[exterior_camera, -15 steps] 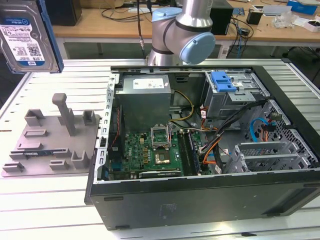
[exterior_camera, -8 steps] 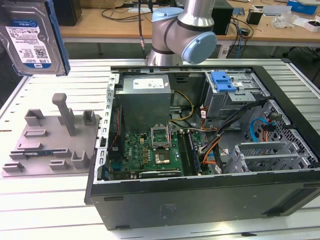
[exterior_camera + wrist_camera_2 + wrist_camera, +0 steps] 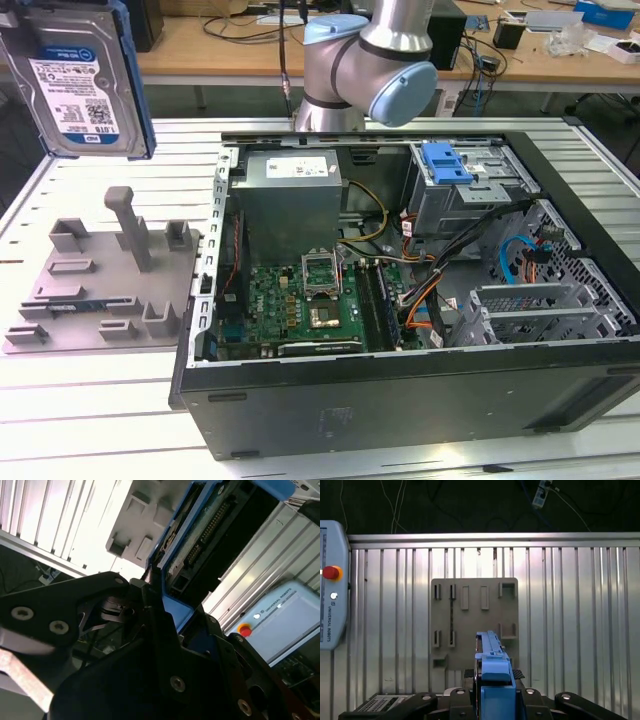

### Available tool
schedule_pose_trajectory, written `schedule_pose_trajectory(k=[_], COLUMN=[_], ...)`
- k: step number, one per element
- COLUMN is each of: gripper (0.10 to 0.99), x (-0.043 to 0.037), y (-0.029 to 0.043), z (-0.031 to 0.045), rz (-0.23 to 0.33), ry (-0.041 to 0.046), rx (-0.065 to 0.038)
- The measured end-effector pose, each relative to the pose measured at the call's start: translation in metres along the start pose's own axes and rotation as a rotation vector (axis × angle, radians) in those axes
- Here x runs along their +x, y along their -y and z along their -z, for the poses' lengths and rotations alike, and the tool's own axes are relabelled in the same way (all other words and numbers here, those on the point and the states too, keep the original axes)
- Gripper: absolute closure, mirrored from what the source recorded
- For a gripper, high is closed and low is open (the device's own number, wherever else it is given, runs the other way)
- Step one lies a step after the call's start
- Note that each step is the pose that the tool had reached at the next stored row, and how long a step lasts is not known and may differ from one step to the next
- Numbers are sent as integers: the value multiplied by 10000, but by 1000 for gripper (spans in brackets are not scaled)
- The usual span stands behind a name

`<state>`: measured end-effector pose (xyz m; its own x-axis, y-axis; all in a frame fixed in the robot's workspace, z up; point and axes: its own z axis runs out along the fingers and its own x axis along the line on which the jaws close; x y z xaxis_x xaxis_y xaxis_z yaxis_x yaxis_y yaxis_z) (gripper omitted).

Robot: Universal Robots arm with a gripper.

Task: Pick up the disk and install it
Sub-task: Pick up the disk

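You have the disk point(image 3: 80, 85) clamped edge-on in the gripper point(image 3: 493, 674), high above the grey fixture plate point(image 3: 100, 285). Bare slatted tabletop point(image 3: 570, 630) borders the plate's other edges. The open computer case point(image 3: 400, 400) stands just beside one edge.

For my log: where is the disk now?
The disk is in the air at the exterior view's upper left, above the grey fixture plate and left of the open computer case; the gripper clamps it.

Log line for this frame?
claw: shut on silver metal hard disk in blue plastic carrier frame | where: in the air over grey plastic fixture plate | open black computer case: disk not yet installed
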<state>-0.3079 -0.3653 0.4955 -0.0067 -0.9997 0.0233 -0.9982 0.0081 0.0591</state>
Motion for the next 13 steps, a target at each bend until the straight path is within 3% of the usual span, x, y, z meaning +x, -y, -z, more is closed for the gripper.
schedule_pose_trajectory(k=[10,13], gripper=[722,722], x=[158,218], y=[273,384], z=[22,35], rz=[3,6], ry=[-6,-6], rx=[-176,-223])
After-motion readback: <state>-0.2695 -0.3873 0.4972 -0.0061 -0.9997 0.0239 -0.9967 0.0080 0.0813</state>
